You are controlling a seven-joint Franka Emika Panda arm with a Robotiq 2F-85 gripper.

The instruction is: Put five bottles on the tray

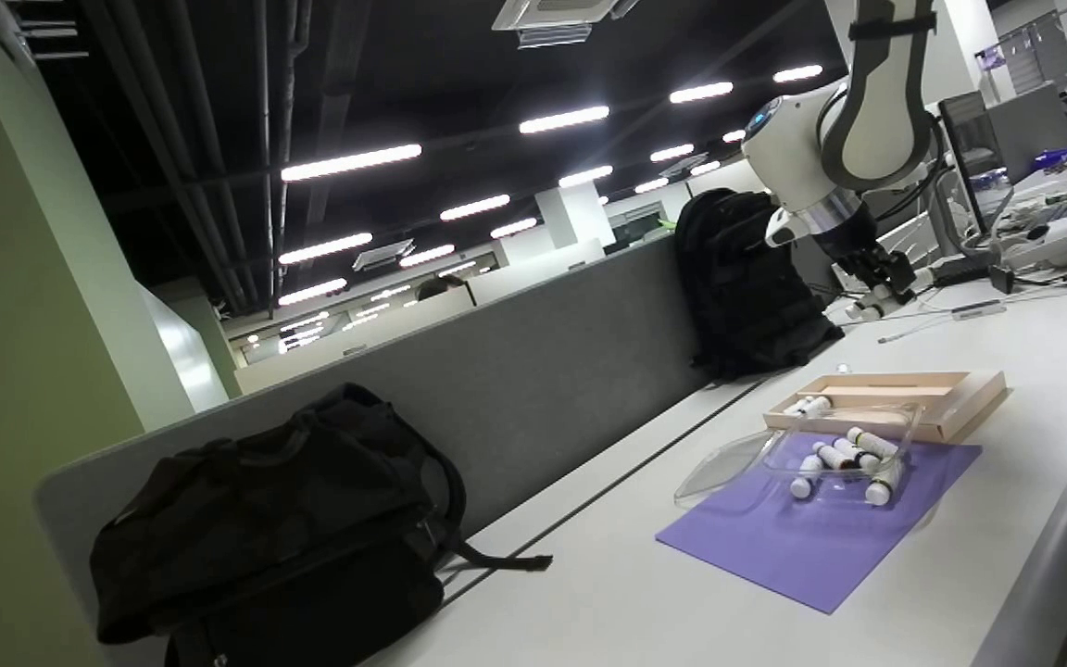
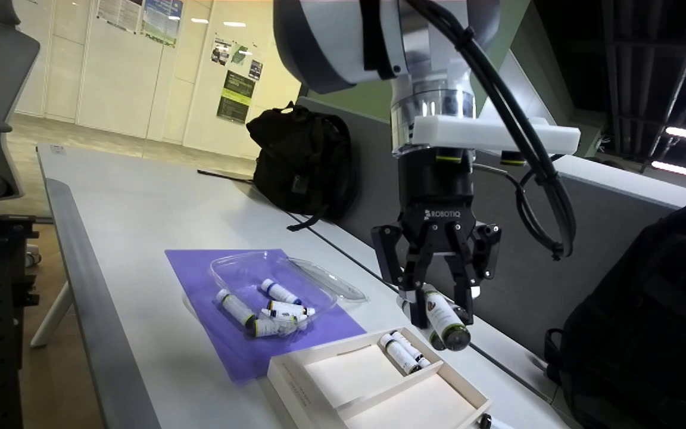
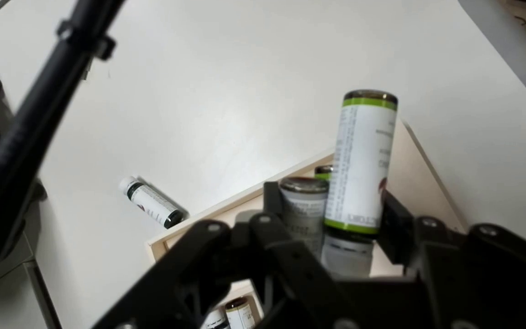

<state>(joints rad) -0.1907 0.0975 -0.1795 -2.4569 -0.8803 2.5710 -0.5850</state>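
Bottles (image 2: 447,319), small white-capped cylinders of what looks like dark glass, are pinched side by side in the jaws of the gripper (image 2: 443,314): two at least; a further green-banded bottle (image 3: 323,174) shows behind them in the wrist view, and I cannot tell whether it is gripped too. They hang tilted in the air, off the tray (image 2: 295,381), bases lower than caps. I judge them light, stiff and breakable, the bare glossy ends slippery, the papery labels easier to hold. Round sides meet along thin lines, so a bundle may roll or shed one; across mid-label seems the surest grasp.

The tray is shallow, pale smooth wood with a raised rim and a divider; at least two bottles (image 2: 398,354) lie on their sides in one compartment. A stray bottle (image 3: 152,203) lies just beside it on the smooth white table (image 1: 635,593).

Near the tray, on a flat purple mat (image 1: 802,547), sits a thin-walled, glossy box (image 2: 242,271) of clear plastic, with more bottles (image 2: 280,292) jumbled in it. Farther out are black fabric backpacks (image 1: 265,528) by a flat grey partition (image 1: 580,333).
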